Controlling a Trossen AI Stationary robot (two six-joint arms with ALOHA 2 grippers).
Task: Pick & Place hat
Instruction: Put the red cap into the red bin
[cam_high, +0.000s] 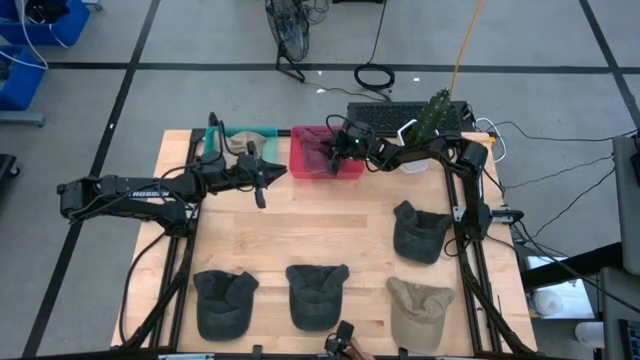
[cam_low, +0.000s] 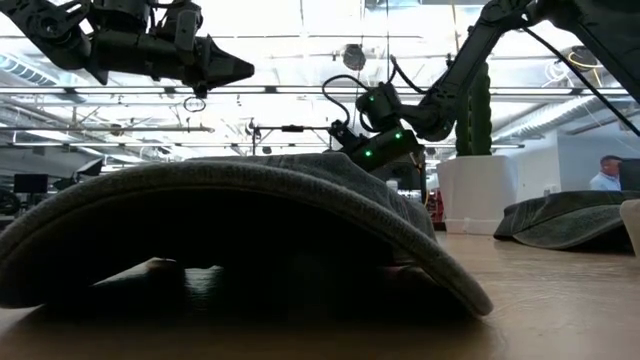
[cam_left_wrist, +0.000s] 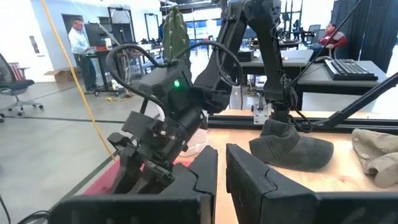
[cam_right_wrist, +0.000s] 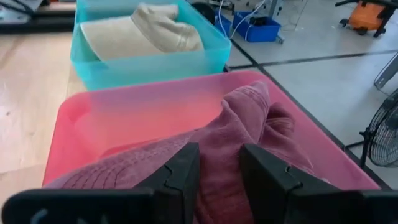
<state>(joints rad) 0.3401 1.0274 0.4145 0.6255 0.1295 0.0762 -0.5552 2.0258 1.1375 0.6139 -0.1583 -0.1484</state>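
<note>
The right gripper hangs over the pink bin at the far edge of the wooden table, its 2 dark fingers parted with a gap between them, at the maroon hat that lies crumpled inside that bin. Whether the fingertips touch the fabric, or grip it, cannot be told. In the high view the same gripper sits over the pink bin with the maroon hat under it.

Just beside the pink bin, toward the table's far left corner, stands a teal bin holding a cream hat; in the high view the left arm partly covers this teal bin.

The left gripper is raised above the table next to the teal bin, holding nothing. Its fingers stand close together, with only a narrow slit between them, so it is closed.

4 more hats lie on the table: a dark grey hat near the right edge, and along the near edge 2 dark grey hats and a tan hat. The middle one fills the low view.

Beyond the far edge sit a keyboard and a green cactus-shaped object. People show in the room behind.
</note>
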